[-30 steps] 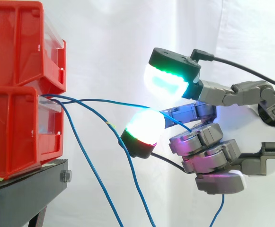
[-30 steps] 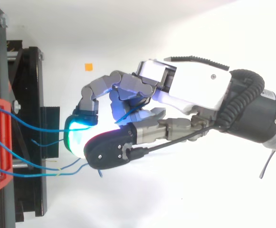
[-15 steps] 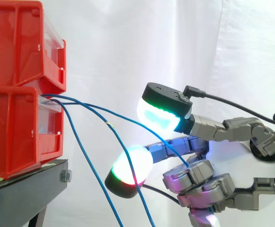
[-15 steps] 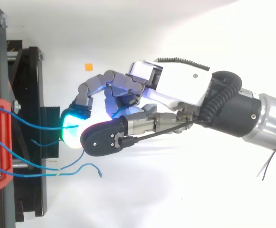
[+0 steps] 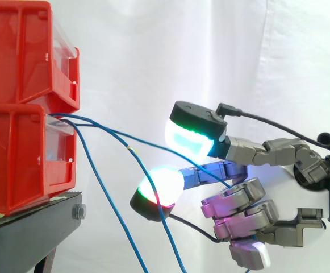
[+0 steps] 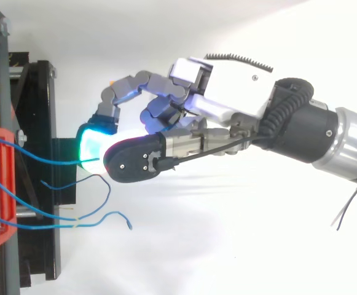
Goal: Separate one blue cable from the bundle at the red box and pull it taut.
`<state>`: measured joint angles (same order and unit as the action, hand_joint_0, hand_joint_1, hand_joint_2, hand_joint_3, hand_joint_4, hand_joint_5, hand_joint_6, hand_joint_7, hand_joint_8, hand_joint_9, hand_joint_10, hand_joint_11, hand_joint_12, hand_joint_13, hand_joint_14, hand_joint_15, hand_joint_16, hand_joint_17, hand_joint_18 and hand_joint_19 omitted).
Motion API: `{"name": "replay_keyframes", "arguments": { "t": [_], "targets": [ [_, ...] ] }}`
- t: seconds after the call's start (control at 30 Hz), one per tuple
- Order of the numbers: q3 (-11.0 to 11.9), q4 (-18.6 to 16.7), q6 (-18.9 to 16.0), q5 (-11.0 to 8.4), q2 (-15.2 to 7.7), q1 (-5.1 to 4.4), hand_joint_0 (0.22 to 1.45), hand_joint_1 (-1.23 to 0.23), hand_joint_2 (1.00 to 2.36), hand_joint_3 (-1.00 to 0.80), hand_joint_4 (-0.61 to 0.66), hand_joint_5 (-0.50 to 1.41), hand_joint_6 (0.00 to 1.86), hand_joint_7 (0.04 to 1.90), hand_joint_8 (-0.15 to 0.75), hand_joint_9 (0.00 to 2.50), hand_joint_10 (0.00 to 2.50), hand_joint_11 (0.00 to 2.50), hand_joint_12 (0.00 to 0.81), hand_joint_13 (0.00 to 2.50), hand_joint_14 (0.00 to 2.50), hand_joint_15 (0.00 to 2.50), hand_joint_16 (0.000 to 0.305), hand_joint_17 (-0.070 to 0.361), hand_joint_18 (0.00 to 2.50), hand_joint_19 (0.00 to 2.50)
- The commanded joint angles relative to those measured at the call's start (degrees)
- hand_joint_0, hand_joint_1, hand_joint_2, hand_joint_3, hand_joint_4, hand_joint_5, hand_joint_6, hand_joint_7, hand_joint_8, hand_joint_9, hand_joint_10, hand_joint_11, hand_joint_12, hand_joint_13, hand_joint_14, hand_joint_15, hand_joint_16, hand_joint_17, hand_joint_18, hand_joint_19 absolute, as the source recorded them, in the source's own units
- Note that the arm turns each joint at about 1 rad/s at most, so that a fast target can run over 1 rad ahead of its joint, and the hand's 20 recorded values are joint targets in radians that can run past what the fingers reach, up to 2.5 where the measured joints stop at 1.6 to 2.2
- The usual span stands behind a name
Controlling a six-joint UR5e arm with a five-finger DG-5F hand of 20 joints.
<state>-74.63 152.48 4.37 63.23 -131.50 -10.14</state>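
two red plastic bins (image 5: 23,159) are stacked on a black metal stand (image 5: 34,227) at the left of the side view, in front of a white fabric curtain (image 5: 153,51). a bundle of thin blue cables (image 5: 105,199) leaves the front of the bins at the seam between the upper and the lower bin. the grey robot hand (image 5: 238,207) enters from the right and sits beside the bins, well clear of them. hand state: some fingers extend toward the bins, one pad (image 5: 190,136) above glowing cyan and green, another pad (image 5: 159,187) below glowing white with a red and green edge. the other fingers are curled toward the palm. the separated cable (image 5: 153,145) runs from the seam, slopes down between the two extended pads and ends inside the curled fingers, which appear closed on it. it is slightly bowed, not fully straight. in the top view the separated cable (image 6: 43,162) spans from the bins to the cyan pad. the rest of the bundle hangs down in front of the stand. in the top view two loose ends (image 6: 126,218) curl near the stand, apart from the hand.
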Motion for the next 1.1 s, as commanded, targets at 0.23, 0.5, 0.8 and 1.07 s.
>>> {"name": "replay_keyframes", "arguments": {
  "t": [0.23, 0.5, 0.8, 1.07],
  "targets": [
    [0.0, 0.1, -1.7, 0.85, 0.0, 0.29, 0.6, -0.68, 1.02, -0.15, 0.15, -0.22, 0.86, 1.04, 0.544, 0.99, 2.5, 2.5, 0.589, 1.63, 2.5, 1.78, 0.175, 0.131, 1.95, 0.59],
    [0.0, 0.1, -1.0, 0.67, 0.0, -0.15, 0.61, -0.71, 1.02, -0.12, 0.1, -0.22, 0.87, 1.03, 0.51, 0.96, 2.5, 2.5, 0.569, 1.59, 2.5, 1.77, 0.17, 0.127, 1.94, 0.62],
    [0.0, 0.1, -1.2, 0.85, 0.0, -0.23, 0.62, -0.75, 1.02, -0.13, 0.07, -0.22, 0.87, 0.98, 0.512, 0.93, 2.5, 2.5, 0.553, 1.53, 2.5, 1.78, 0.051, 0.114, 1.87, 0.72],
    [0.0, 0.6, -1.2, 2.95, 0.5, -0.59, 0.66, -0.81, 1.01, -0.35, 0.06, -0.22, 0.87, 0.99, 0.483, 0.92, 2.5, 2.5, 0.527, 1.51, 2.5, 1.76, 0.049, 0.11, 1.88, 0.75]
  ]
}}
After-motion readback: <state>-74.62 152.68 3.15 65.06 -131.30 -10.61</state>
